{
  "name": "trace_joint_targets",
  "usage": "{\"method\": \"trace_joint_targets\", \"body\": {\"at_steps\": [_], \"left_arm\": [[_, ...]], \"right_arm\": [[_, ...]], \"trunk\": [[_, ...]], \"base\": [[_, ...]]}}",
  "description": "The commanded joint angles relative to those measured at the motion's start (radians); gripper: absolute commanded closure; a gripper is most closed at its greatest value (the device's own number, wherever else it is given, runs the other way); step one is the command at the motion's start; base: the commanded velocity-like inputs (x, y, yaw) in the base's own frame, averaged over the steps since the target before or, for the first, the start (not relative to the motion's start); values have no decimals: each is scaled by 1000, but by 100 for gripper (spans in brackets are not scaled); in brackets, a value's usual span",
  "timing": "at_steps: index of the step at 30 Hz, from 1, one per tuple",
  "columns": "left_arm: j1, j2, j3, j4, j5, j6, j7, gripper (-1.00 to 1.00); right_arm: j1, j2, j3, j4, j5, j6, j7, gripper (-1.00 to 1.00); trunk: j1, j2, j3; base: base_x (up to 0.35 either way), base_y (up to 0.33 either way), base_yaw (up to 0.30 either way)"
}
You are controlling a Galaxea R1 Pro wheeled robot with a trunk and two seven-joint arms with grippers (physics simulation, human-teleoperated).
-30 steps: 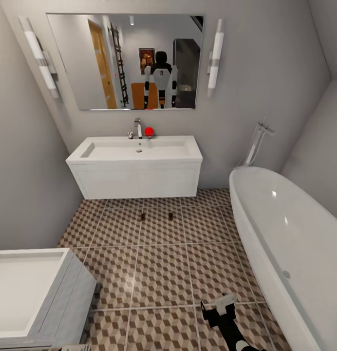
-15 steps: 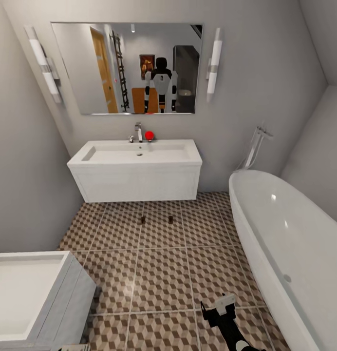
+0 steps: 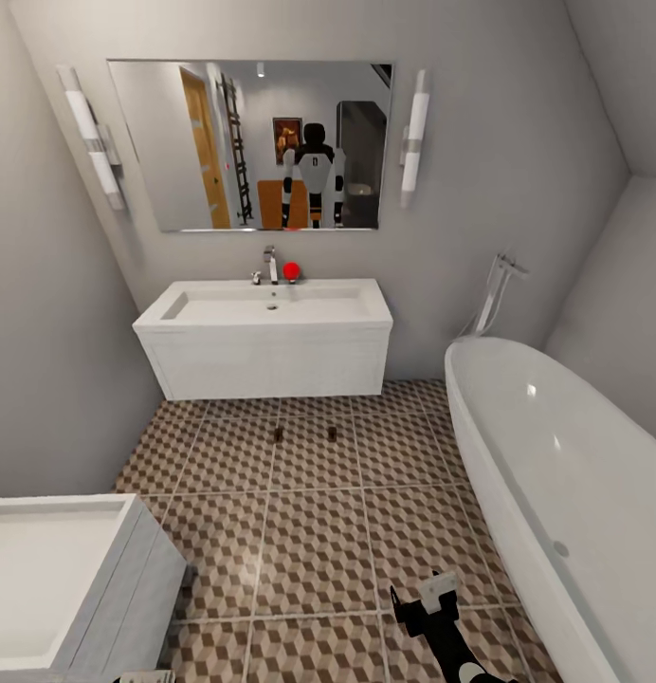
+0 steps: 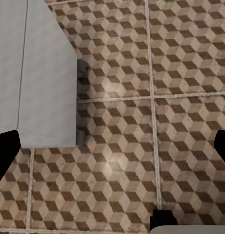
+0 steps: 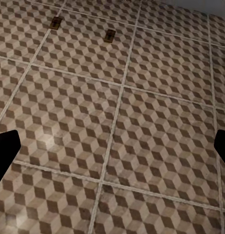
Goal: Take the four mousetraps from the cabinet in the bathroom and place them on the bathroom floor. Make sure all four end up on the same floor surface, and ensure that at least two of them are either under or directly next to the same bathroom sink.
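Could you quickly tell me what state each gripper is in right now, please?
Left gripper: open, holding nothing.
Right gripper: open, holding nothing.

The bathroom floor (image 3: 309, 531), cube-patterned tile with pale grout, carried two mousetraps (image 3: 279, 434) (image 3: 333, 433) lying side by side, slightly apart, just in front of the white wall-hung vanity (image 3: 271, 365).

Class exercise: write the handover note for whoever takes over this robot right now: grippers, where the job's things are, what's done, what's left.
Right gripper: open, empty, low over the bathroom floor.
Left gripper: open, empty, over the tiles.
Two mousetraps lie on the floor just in front of the sink.
Done: two placed by the sink.
Left: fetch the other two and set them on this same floor.
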Motion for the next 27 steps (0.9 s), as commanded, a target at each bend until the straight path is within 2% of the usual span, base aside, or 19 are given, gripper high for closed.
{"method": "trace_joint_targets", "body": {"at_steps": [1,27], "left_arm": [[-2,0,-8,4,8,-6,-2,-100],[-2,0,-8,4,8,-6,-2,-100]], "right_arm": [[-1,0,3,1,10,-2,-10,-100],[-1,0,3,1,10,-2,-10,-100]], "trunk": [[1,-2,0],[1,-2,41]], "base": [[0,0,0],[0,0,0]]}}
